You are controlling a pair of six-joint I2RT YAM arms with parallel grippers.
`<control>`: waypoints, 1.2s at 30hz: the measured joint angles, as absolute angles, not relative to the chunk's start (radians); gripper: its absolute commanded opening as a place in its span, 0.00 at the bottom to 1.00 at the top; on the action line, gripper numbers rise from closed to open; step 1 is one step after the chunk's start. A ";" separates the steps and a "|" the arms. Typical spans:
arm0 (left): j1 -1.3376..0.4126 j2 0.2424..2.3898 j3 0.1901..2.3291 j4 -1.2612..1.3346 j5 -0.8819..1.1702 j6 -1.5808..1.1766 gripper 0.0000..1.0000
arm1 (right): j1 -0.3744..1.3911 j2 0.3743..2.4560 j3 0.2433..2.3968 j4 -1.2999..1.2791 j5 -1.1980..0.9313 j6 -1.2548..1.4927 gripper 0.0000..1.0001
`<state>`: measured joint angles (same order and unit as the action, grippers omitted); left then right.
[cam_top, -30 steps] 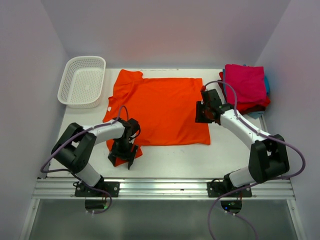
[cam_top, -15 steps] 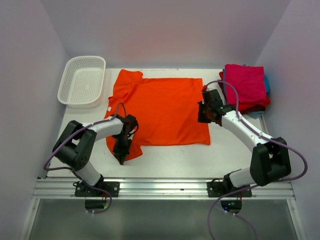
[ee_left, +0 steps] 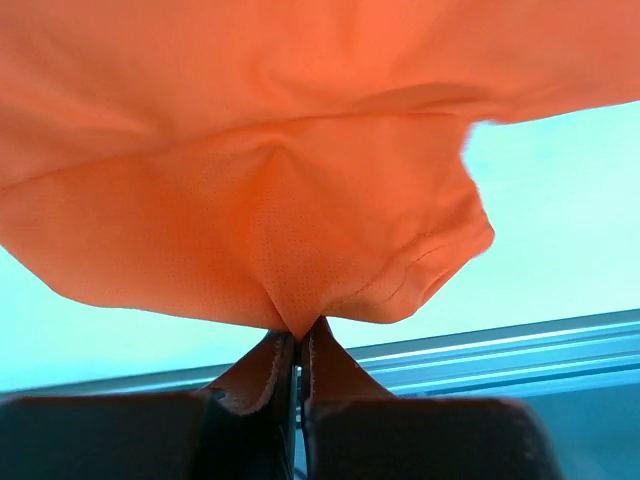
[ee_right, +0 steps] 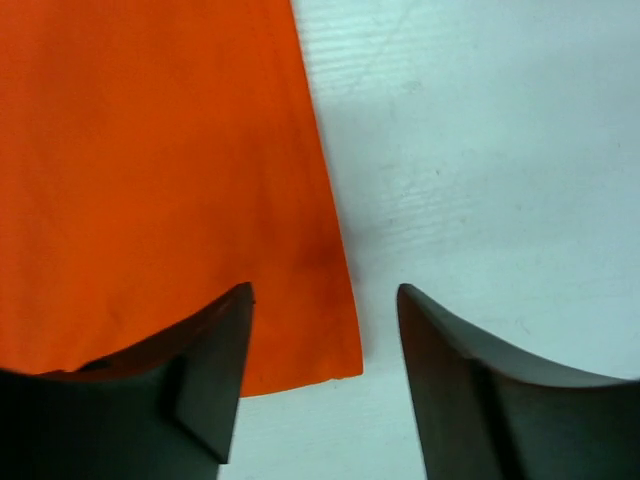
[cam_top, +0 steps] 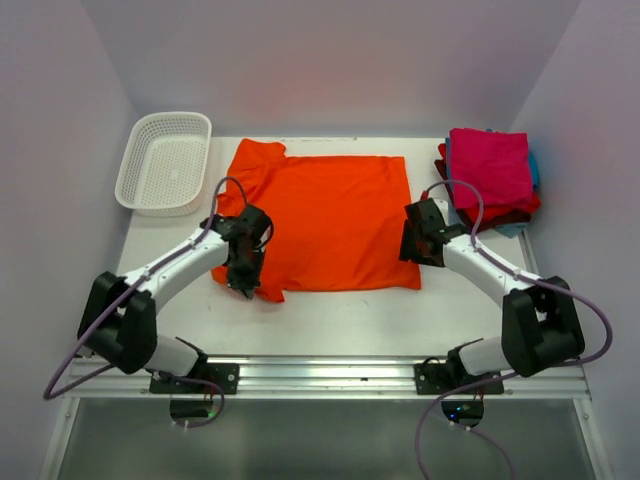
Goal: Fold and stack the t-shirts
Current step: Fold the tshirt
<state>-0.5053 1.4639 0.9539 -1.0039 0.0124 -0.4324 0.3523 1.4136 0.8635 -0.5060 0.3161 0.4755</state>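
Note:
A bright orange t-shirt [cam_top: 330, 215] lies spread flat across the middle of the table. My left gripper [cam_top: 243, 284] is shut on a pinch of its near-left part, and the wrist view shows the orange cloth [ee_left: 300, 190] hanging from the closed left gripper [ee_left: 297, 334] above the table. My right gripper [cam_top: 413, 248] is open, just above the shirt's right edge near the near-right corner [ee_right: 345, 360]. In its own view the right gripper [ee_right: 322, 292] straddles that edge and holds nothing. Several folded t-shirts are stacked [cam_top: 490, 172] at the back right, magenta on top.
A white lattice basket [cam_top: 165, 162] stands at the back left, holding nothing I can see. A metal rail [cam_top: 330, 372] runs along the table's near edge. White walls close in on three sides. Bare table [cam_top: 340, 315] shows between shirt and rail.
My left gripper shut on the shirt's near-left cloth and pulled it up and away from the rail. My right gripper opened and slid nearer along the right edge.

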 measured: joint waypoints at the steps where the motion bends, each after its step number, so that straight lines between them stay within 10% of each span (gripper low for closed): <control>1: -0.505 1.428 0.983 -1.007 0.003 -0.435 0.00 | 0.352 1.403 0.846 -0.508 0.328 0.488 0.70; 15: -0.505 1.311 0.995 -1.024 -0.031 -0.427 0.00 | 0.346 1.306 0.663 -0.496 0.322 0.719 0.36; 31: -0.505 1.311 0.995 -1.023 -0.031 -0.424 0.00 | 0.346 1.290 0.595 -0.460 0.270 0.777 0.32; 34: -0.505 1.311 0.991 -1.015 -0.032 -0.424 0.00 | 0.345 1.307 0.597 -0.436 0.271 0.775 0.01; 36: -0.505 1.311 0.980 -1.006 -0.032 -0.424 0.00 | 0.343 1.316 0.601 -0.419 0.267 0.783 0.00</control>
<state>-0.5053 1.3109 0.9798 -1.0058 -0.0319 -0.4236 0.3428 1.3159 0.6010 -0.4187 0.2668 0.7826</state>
